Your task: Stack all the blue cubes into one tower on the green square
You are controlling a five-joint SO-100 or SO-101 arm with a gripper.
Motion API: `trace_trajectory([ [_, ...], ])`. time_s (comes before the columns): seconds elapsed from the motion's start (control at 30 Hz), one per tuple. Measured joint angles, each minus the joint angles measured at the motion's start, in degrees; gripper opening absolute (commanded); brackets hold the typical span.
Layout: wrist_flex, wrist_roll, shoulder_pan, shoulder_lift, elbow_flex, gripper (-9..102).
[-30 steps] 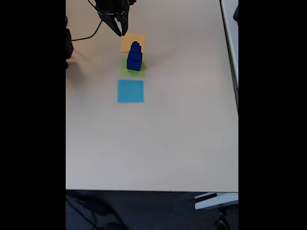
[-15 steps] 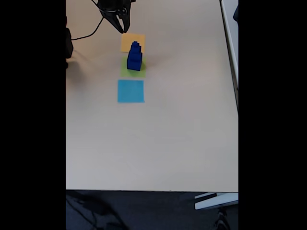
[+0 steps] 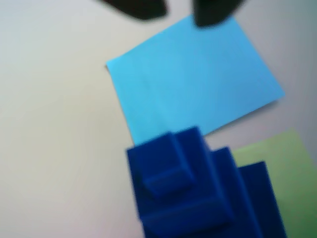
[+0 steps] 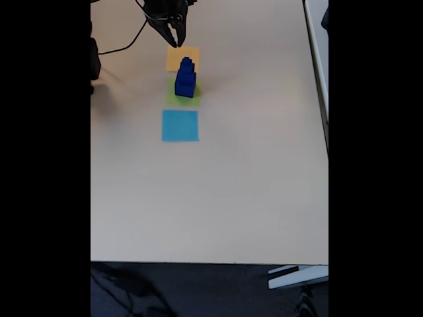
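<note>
Standing stacked on green square [image 4: 173, 96], blue cubes [image 4: 185, 78] below gripper [image 4: 177, 41].

Gripper [image 4: 176, 38]: we see it drift a little to the right in the fixed view, tips now just above the orange-yellow square's [image 4: 182, 58] top edge.
Fingers: we see them nearer together.

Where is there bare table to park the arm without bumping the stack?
In the fixed view, the table is bare between the light-blue square and the near edge, and right of all three squares. It is crowded at the far edge: the gripper, orange square and blue cubes on the green square.
</note>
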State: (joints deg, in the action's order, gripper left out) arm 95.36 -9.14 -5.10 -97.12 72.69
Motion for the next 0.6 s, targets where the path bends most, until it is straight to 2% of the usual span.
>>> trace_trajectory([
  [0.6, -0.4, -2.5, 2.8, 0.6, 0.0, 0],
])
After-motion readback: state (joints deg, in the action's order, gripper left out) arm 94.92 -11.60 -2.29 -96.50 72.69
